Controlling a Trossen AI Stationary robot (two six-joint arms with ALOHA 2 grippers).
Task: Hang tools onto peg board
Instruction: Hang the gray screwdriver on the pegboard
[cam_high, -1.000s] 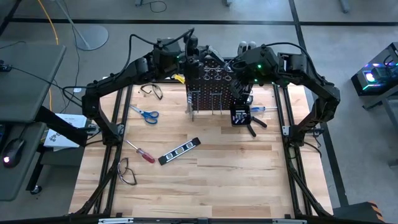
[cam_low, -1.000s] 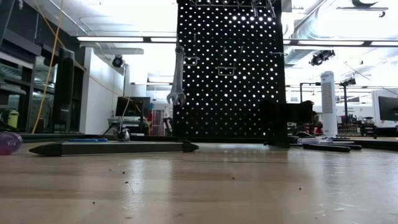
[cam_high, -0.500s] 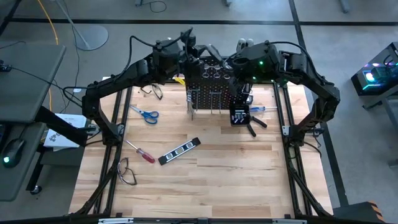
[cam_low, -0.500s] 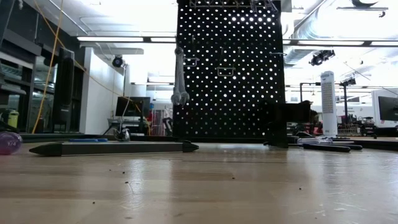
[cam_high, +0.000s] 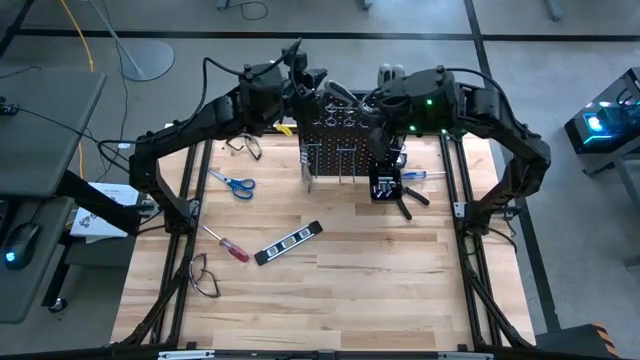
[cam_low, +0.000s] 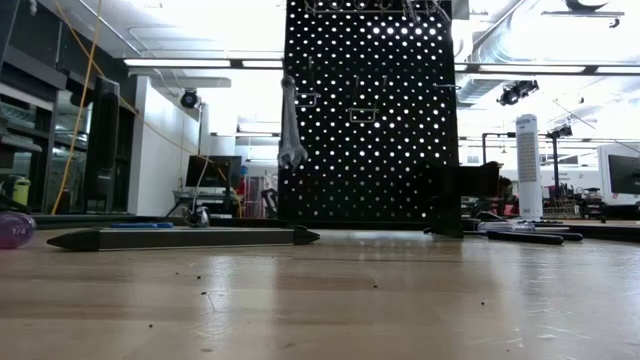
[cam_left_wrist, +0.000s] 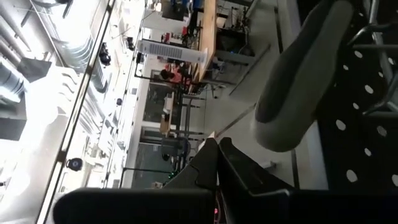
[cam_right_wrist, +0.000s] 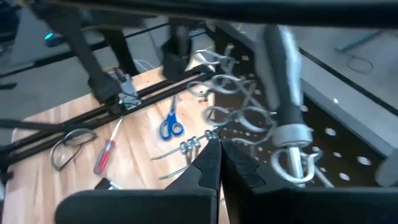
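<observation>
Hanging wrench (cam_low: 291, 120) on peg board (cam_low: 365, 110) edge, both arms' fingers shut, empty, above board

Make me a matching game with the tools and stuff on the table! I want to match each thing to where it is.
Things:
1. scissors
2. red screwdriver
3. wrench
4. small black box

Places:
A. hanging on the peg board
B. lying on the table, left of the peg board
C. fixed to the board's right end
D. lying nearer the table's front, by the long dark bar

Pairs: 1-B, 2-D, 3-A, 4-C
</observation>
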